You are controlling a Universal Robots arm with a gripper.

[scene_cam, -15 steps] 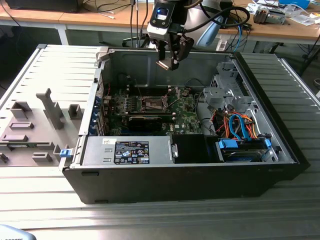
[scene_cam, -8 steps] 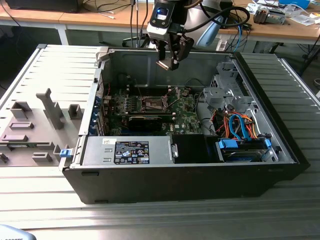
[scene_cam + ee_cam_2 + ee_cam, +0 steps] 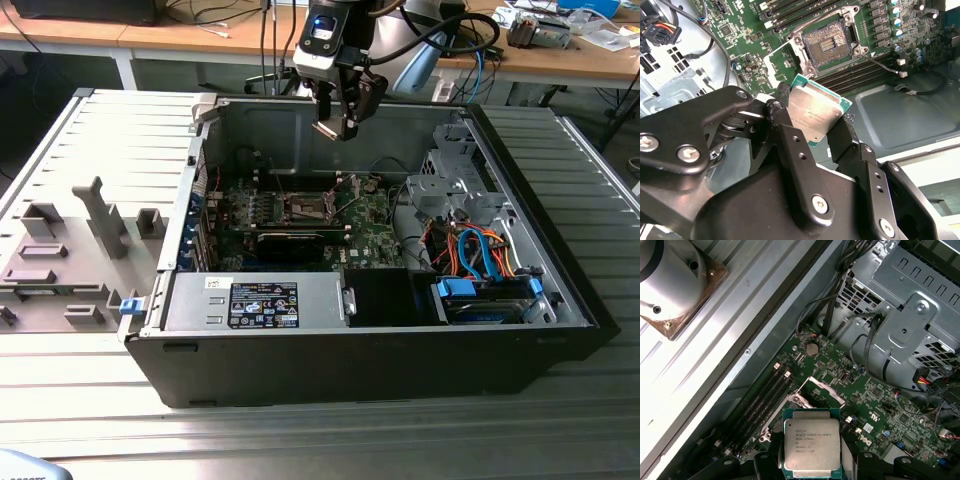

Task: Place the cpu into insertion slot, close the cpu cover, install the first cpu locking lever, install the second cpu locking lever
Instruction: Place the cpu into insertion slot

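Observation:
My gripper (image 3: 340,118) hangs high over the open computer case and is shut on the cpu (image 3: 328,128). In both wrist views the cpu (image 3: 815,114) (image 3: 811,442) is a silvery square with a green edge, clamped by its sides between the black fingers (image 3: 785,130). Below it, on the green motherboard (image 3: 735,30), the insertion slot (image 3: 830,44) lies bare and dark with a metal rim. The cpu cover (image 3: 776,64) (image 3: 824,390) is swung open beside the socket. In the exterior view the insertion slot (image 3: 305,208) sits well below the gripper.
Black memory slots (image 3: 800,12) flank the socket. A metal drive cage (image 3: 920,315) with bundled cables (image 3: 480,250) stands at the exterior view's right, and a power supply (image 3: 255,305) fills the case's front. Grey fixtures (image 3: 95,225) sit outside the case on the exterior view's left.

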